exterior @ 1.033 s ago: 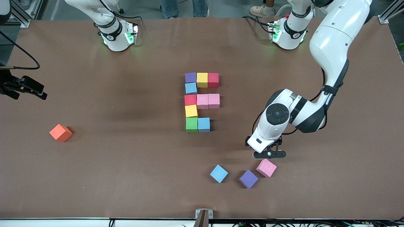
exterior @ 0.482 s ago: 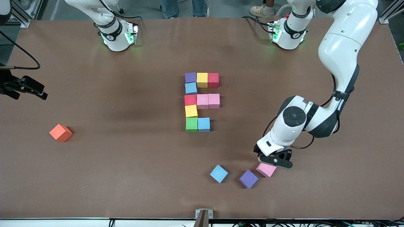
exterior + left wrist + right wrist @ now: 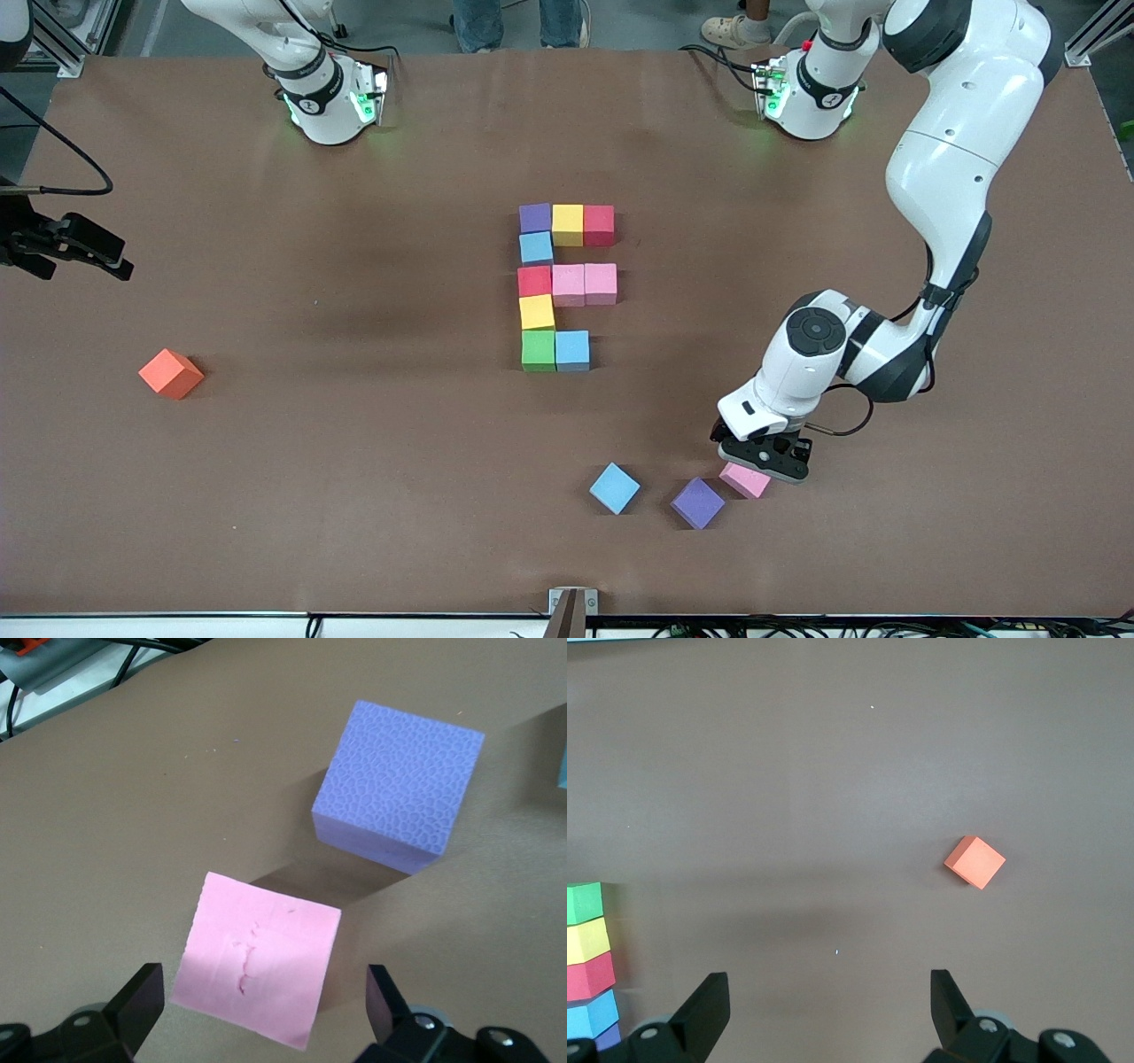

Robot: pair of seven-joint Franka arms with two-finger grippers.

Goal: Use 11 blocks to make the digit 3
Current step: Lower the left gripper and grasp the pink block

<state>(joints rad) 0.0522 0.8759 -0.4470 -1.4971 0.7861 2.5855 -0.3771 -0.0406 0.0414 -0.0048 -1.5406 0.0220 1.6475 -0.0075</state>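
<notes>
Several blocks form a partial digit 3 (image 3: 567, 283) mid-table, from a purple block (image 3: 535, 217) down to a green one (image 3: 538, 349). Three loose blocks lie nearer the front camera: light blue (image 3: 615, 487), purple (image 3: 697, 502) (image 3: 399, 784) and pink (image 3: 746, 480) (image 3: 257, 957). My left gripper (image 3: 766, 461) (image 3: 266, 1014) is open and low over the pink block, one finger on each side, apart from it. My right gripper (image 3: 89, 248) (image 3: 828, 1010) waits open in the air at the right arm's end of the table, holding nothing.
An orange cube (image 3: 171, 373) (image 3: 974, 862) lies alone toward the right arm's end of the table. The purple loose block sits close beside the pink one. Both robot bases (image 3: 328, 97) stand along the table's edge farthest from the front camera.
My left gripper has swung from beside the pink block to over it and come down around it, still open. The right arm and all blocks have stayed put.
</notes>
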